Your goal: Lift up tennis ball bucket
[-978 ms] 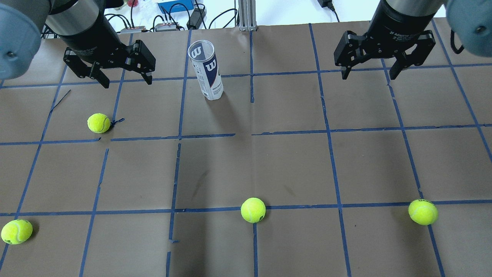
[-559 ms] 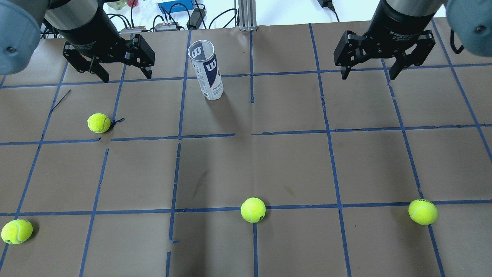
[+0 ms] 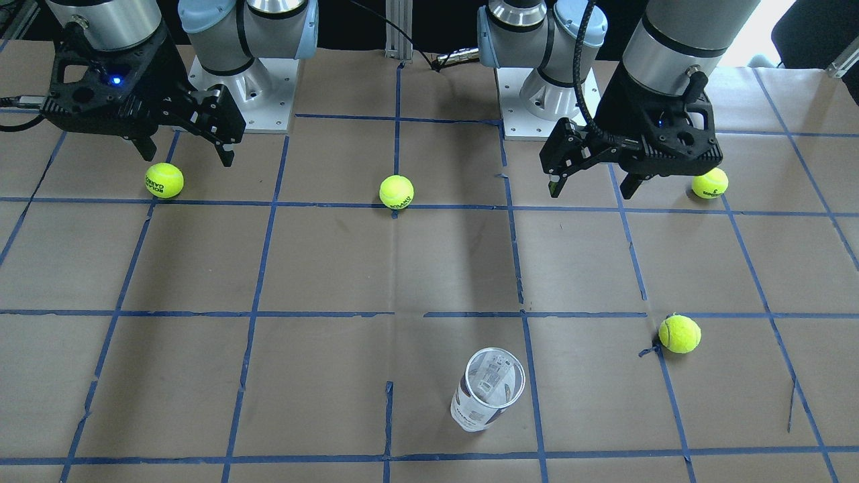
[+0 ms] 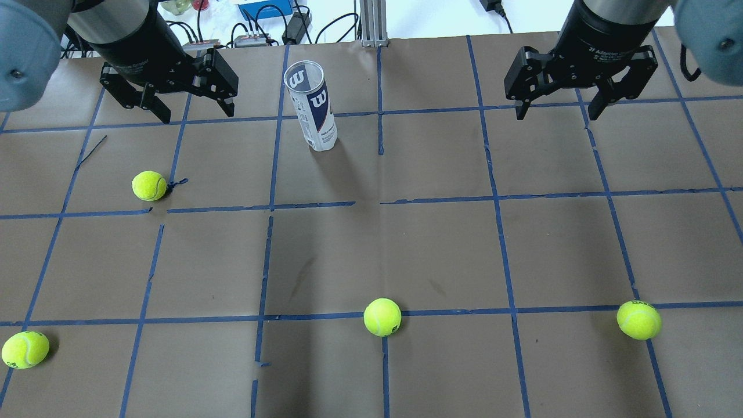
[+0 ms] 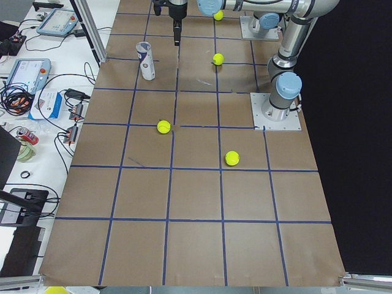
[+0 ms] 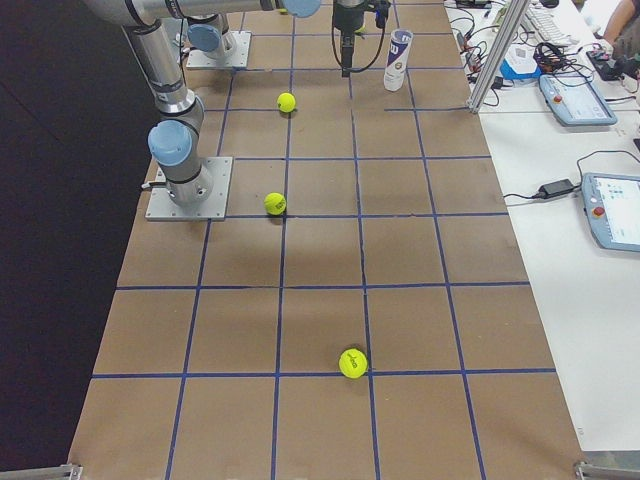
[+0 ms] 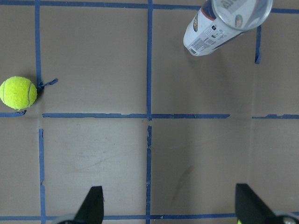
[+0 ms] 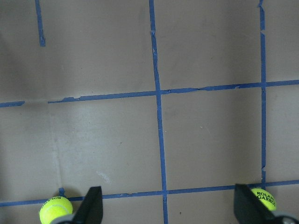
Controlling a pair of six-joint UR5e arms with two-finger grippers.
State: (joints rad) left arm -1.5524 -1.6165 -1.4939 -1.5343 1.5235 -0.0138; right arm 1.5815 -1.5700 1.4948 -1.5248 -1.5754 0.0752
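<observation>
The tennis ball bucket (image 4: 313, 107) is a clear can with a white and navy Wilson label. It stands upright, open-topped and empty, at the far middle of the table. It also shows in the front-facing view (image 3: 488, 389) and at the top of the left wrist view (image 7: 224, 23). My left gripper (image 4: 197, 115) hovers open and empty to the left of the can, apart from it; in the front-facing view (image 3: 592, 191) it is above the table. My right gripper (image 4: 557, 115) hangs open and empty far to the right of the can.
Several yellow-green tennis balls lie on the brown gridded table: one (image 4: 149, 186) near the left gripper, one (image 4: 382, 317) front middle, one (image 4: 638, 319) front right, one (image 4: 25, 349) front left. Cables and boxes (image 4: 264, 11) sit beyond the far edge.
My left gripper has shifted a little toward the far edge and toward the can, still open. The right gripper, the can and the balls have not moved.
</observation>
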